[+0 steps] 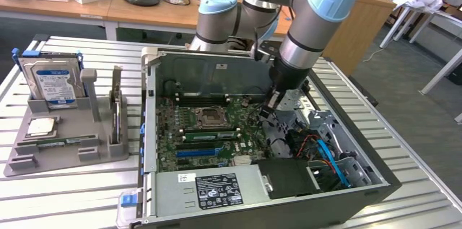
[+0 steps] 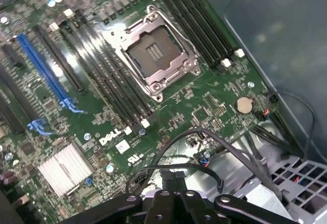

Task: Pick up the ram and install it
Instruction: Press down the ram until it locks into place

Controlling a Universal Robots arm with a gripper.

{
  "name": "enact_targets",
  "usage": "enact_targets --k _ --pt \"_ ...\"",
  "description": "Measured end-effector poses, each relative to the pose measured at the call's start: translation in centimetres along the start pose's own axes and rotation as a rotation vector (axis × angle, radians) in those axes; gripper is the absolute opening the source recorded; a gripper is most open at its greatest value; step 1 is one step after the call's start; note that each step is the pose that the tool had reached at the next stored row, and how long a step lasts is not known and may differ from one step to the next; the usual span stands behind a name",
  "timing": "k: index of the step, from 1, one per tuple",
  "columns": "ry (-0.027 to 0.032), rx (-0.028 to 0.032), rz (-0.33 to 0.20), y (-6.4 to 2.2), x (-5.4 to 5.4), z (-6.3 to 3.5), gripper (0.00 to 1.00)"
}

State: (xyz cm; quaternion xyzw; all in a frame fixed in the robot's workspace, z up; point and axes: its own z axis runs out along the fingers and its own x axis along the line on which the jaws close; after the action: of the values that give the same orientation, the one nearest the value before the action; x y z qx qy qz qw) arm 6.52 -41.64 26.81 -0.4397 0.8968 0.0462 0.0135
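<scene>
My claw [image 1: 269, 111] hung shut and empty over the open motherboard [image 1: 205, 131].
The ram [image 1: 56, 142], lower left, looked light, stiff, fragile; I judged its long edges safest.

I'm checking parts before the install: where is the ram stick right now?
In the exterior view, a ram stick stands on edge in the grey tray at the view's left, in front of the hard drive and beside the processor chip.
</scene>
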Motion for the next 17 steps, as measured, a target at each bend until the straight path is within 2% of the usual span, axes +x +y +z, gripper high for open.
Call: enact_targets --k 17 --pt "-0.0142 0.0140 0.207 -0.04 0.04 0.56 0.10"
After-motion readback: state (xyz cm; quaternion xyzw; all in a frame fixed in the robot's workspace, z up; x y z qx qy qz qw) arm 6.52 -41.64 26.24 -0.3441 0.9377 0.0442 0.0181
